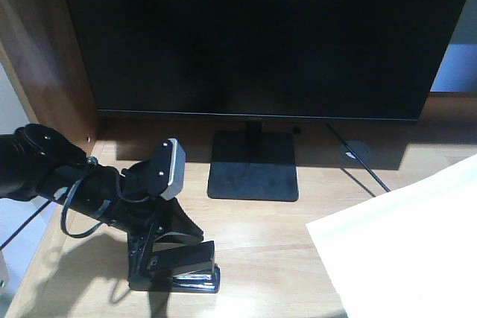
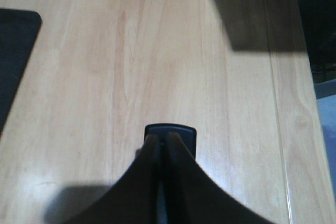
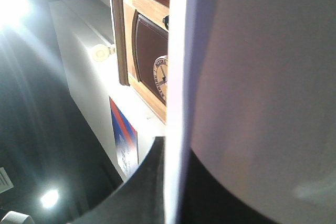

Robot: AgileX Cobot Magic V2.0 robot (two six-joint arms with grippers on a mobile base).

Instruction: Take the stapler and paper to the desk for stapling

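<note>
Exterior front-facing view: the desk (image 1: 253, 243) carries a monitor (image 1: 261, 35). The paper (image 1: 402, 243) hangs over its right side, pinched at one edge by the right gripper (image 3: 176, 148), so it may sag or slip out. The stapler (image 1: 190, 266) sits front-left on the desk, with the left gripper (image 2: 164, 140) closed narrowly over it. A careless push could tip it over.

Black stapler (image 1: 186, 264), silver magazine, laid flat on light grained-wood desk (image 1: 261, 236), near left. White blank paper (image 1: 406, 247) seen tilted over desk, near right.
</note>
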